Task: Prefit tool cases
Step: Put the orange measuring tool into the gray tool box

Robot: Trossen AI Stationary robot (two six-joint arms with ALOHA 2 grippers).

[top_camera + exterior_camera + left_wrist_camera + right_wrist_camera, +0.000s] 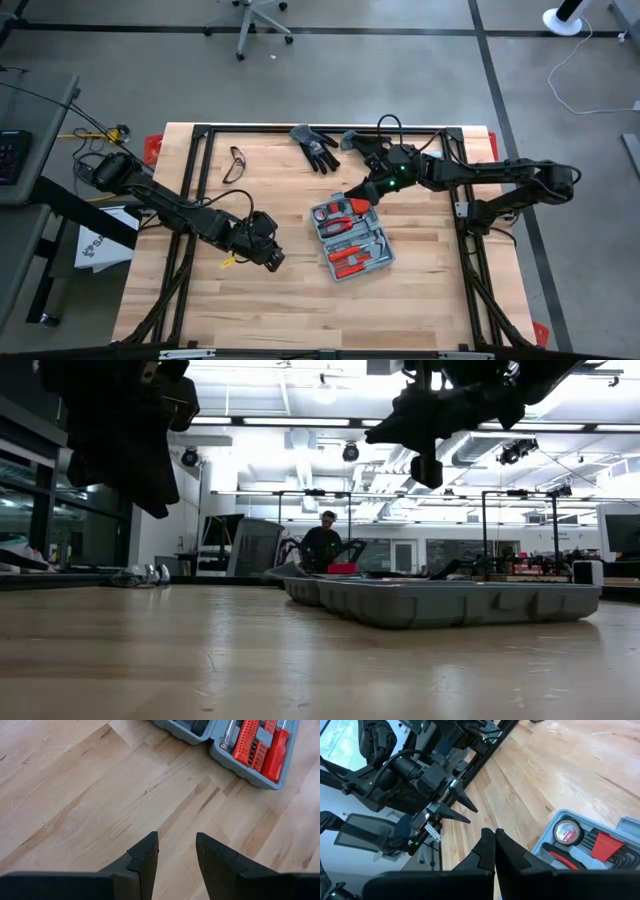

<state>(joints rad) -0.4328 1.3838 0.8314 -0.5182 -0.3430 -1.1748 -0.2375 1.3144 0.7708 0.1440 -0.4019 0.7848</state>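
The grey-blue tool case (350, 238) lies open, both halves flat on the wooden table, with red-handled tools in its moulded trays. It also shows in the low view (440, 602), the left wrist view (250, 750) and the right wrist view (590, 845). My left gripper (272, 258) (176, 851) is open and hovers over bare wood to the left of the case. My right gripper (355, 190) (494, 845) is shut and hangs in the air over the case's far edge. Both sit well above the table in the low view (130, 430) (440, 420).
Black gloves (315, 148) and safety glasses (235, 163) lie near the table's far edge. A black frame (200, 135) runs round the table. Bare wood (300, 310) spreads along the near side. A person (322, 545) is in the room behind, far off.
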